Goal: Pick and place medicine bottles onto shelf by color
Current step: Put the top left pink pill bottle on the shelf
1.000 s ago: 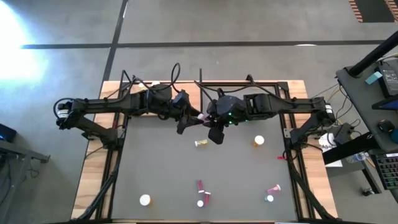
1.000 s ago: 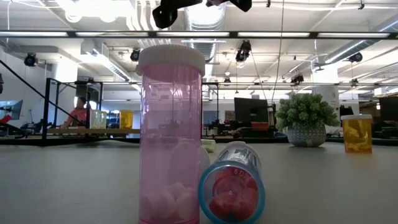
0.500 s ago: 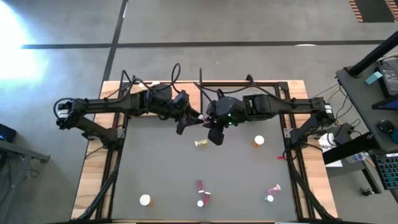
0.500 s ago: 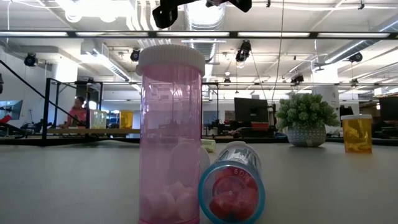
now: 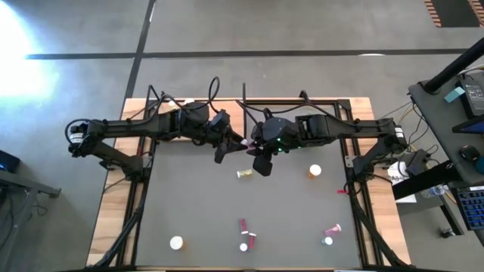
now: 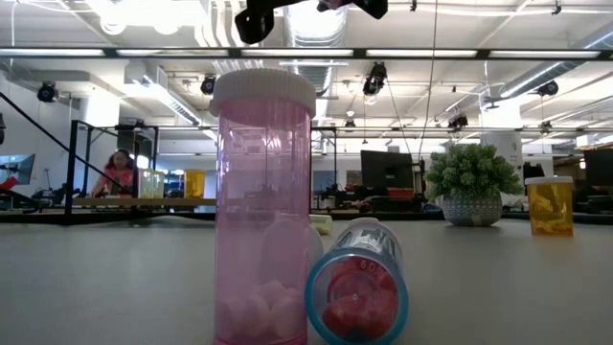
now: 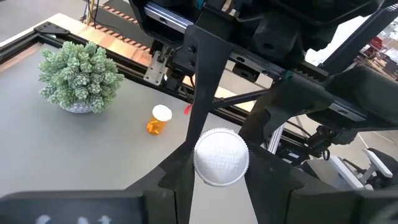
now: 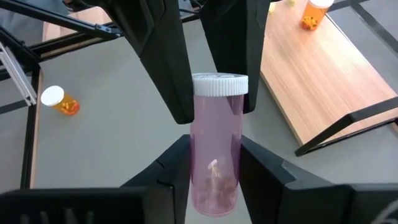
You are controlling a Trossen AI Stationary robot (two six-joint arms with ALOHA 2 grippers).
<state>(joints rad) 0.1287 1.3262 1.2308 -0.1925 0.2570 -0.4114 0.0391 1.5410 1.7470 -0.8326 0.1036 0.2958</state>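
Note:
A pink medicine bottle [image 8: 214,149] with a white cap [image 7: 221,157] hangs in the air over the table's far middle [image 5: 246,143], between both grippers. My left gripper [image 7: 221,180] is shut on its cap end and my right gripper [image 8: 214,180] on its body. Other medicine bottles rest on the grey mat: a yellowish one lying down [image 5: 244,174], an orange one [image 5: 314,171], and pink ones near the front [image 5: 243,225]. The shelf [image 8: 323,87] is a light-wood board with an orange bottle [image 8: 314,12] standing on it. My left gripper pinches the white cap's rim [image 7: 200,163] between its two fingers. The fingers run along the bottle, coming nearly level from the table's left, and the cap's top faces the wrist. My right gripper has the bottle's pink body [image 8: 198,163] between its two fingers, which lie against both sides near the bottom end. They slant down from the table's right, along the bottle. The bottle is clear of the table, its cap pointing away toward the left gripper.
A small green plant [image 7: 81,78] stands on the mat beside an orange bottle [image 7: 158,119]. Close to the low camera stand an upright pink bottle [image 6: 263,201] and a lying one [image 6: 357,292]. Black frame bars [image 5: 140,189] run along the table's sides.

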